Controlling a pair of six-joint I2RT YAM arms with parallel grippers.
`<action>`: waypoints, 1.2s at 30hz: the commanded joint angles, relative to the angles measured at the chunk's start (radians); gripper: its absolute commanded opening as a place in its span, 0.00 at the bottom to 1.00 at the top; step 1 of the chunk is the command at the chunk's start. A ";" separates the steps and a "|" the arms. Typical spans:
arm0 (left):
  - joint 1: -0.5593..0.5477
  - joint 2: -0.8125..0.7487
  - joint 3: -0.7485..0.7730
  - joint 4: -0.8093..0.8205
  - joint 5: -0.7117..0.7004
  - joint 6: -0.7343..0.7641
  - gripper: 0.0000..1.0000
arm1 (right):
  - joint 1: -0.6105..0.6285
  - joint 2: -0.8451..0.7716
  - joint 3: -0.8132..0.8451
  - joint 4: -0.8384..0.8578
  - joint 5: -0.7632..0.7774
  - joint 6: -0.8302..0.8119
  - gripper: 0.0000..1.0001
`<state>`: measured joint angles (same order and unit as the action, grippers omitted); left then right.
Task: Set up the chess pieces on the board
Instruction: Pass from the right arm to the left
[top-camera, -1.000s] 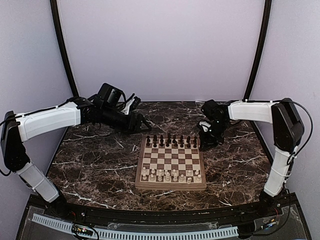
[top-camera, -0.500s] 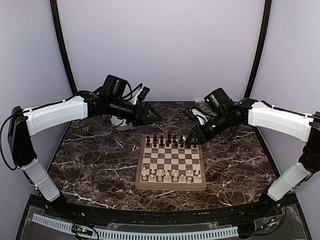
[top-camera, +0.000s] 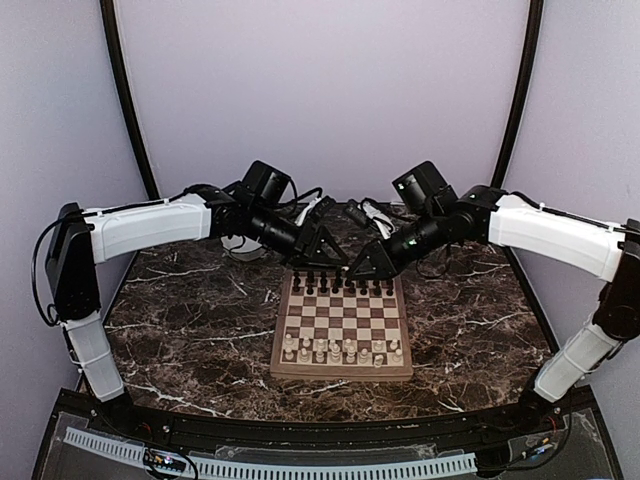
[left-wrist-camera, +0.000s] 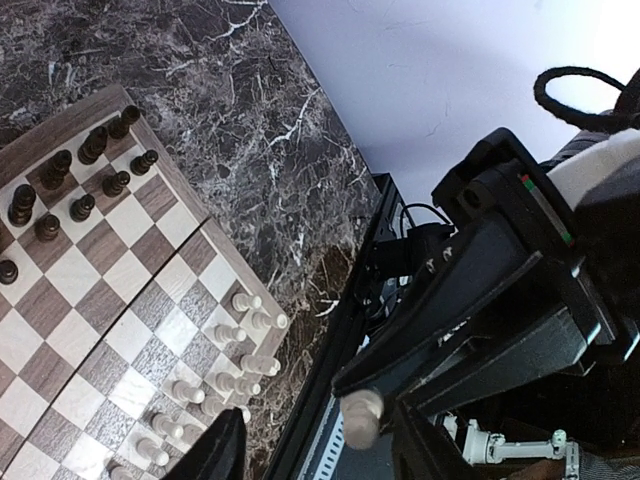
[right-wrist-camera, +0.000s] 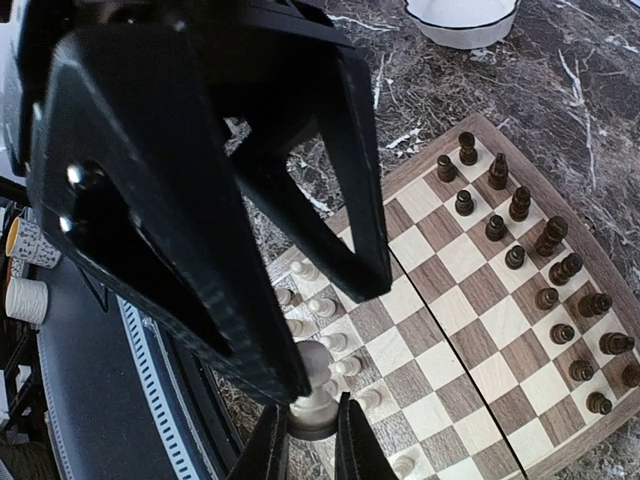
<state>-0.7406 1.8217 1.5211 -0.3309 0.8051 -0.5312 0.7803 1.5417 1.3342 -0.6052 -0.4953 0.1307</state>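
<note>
Both arms meeting in mid-air near the far edge of the board, on the dark marble table. Clenched between the right fingers: a single cream chess piece, upright and lifted clear of the squares. Spread to either side of that same piece, with no visible grip on it: the left fingers. Lined up in two rows along the board's far side, the dark pieces; gathered along its near rows, the cream pieces. Behind the left arm, resting on the table, a small white dish.
</note>
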 joint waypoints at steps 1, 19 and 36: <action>-0.008 0.002 0.036 -0.025 0.061 0.007 0.50 | 0.024 0.018 0.047 0.017 -0.017 -0.020 0.13; -0.018 0.026 0.036 0.004 0.132 -0.001 0.06 | 0.036 0.019 0.068 -0.051 0.068 -0.035 0.27; -0.275 0.060 0.074 -0.185 -0.617 0.512 0.04 | -0.227 -0.492 -0.496 0.119 0.376 0.272 0.43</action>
<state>-0.9794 1.8767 1.6161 -0.5037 0.3851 -0.1562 0.5915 1.0718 0.8818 -0.4946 -0.2459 0.3260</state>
